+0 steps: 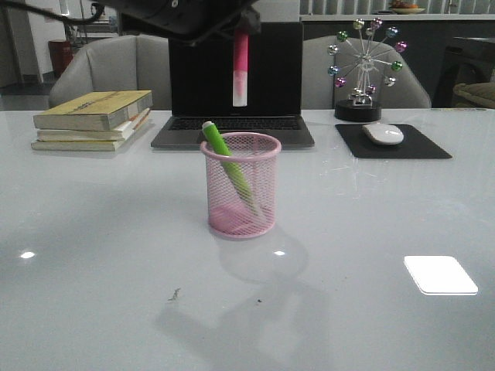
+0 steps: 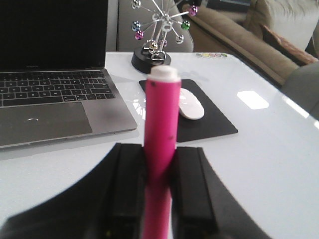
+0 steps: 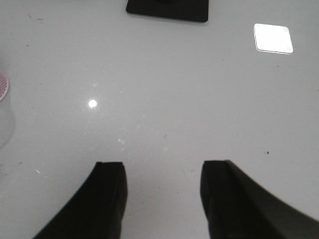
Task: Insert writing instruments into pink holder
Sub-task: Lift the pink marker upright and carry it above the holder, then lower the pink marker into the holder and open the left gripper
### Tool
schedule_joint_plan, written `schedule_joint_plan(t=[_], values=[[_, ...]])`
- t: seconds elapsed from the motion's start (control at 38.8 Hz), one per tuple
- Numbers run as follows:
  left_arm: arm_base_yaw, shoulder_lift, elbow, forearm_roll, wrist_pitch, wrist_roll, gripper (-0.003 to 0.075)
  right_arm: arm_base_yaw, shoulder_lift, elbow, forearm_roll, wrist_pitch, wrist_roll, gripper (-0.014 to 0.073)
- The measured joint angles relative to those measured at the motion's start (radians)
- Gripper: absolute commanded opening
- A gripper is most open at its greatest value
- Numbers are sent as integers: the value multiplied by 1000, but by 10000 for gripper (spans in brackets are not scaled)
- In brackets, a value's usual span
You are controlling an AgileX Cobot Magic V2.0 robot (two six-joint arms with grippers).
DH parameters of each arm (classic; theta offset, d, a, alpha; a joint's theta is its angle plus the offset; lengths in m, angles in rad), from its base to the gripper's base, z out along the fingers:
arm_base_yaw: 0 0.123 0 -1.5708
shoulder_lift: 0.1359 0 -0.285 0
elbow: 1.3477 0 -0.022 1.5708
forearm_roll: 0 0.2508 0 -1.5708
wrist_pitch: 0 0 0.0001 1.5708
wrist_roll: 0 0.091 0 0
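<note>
The left pincer (image 2: 158,199) is clamped on the pink highlighter (image 2: 162,129), both fingers pressed against its barrel. From the front, the marker hangs nearly vertical with its whitish end down, high above the table (image 1: 93,255) and in front of the dark laptop (image 1: 232,124). The pink holder (image 1: 240,185) stands below it. The green highlighter (image 1: 224,154) already leans inside, its upper end resting against the rim on the robot's left.

Procedure for the step in hand, as judged from here:
- Bring the marker over the open part of the mouth, away from the leaning green one.
- Keep the barrel upright during descent; a tilt would likely catch the rim or tip the light mesh cup.
- Lower until the tip is well inside before releasing.

The right pincer (image 3: 162,196) hangs over bare table with its fingers spread and nothing between them; only a sliver of the holder shows at the edge of its view.

Limits of view: from the front, the left pincer is cropped and dark, so its jaws cannot be made out there. The wrist view does not show the holder, and the marker's fore-and-aft alignment with the mouth cannot be judged.
</note>
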Motion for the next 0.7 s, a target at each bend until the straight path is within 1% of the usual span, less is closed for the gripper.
schedule_joint_plan(t=[0.13, 0.23, 0.31, 0.39, 0.46, 0.52, 0.57, 0.7], values=[[-26, 20, 71, -17, -123, 0, 101, 0, 0, 0, 0, 0, 0, 450], [-31, 51, 89, -19, -150, 0, 111, 0, 0, 0, 0, 0, 0, 450], [-32, 70, 92, -17, -167, 0, 166, 0, 0, 0, 0, 0, 0, 450], [-32, 81, 93, -2, -177, 0, 260, 0, 0, 0, 0, 0, 0, 450], [-32, 85, 93, 4, -177, 0, 378, 0, 0, 0, 0, 0, 0, 450], [-33, 85, 93, 8, -177, 0, 442, 0, 0, 0, 0, 0, 0, 450], [-35, 85, 93, 9, -177, 0, 465, 0, 0, 0, 0, 0, 0, 450], [-37, 78, 93, 11, -175, 0, 465, 0, 0, 0, 0, 0, 0, 450]])
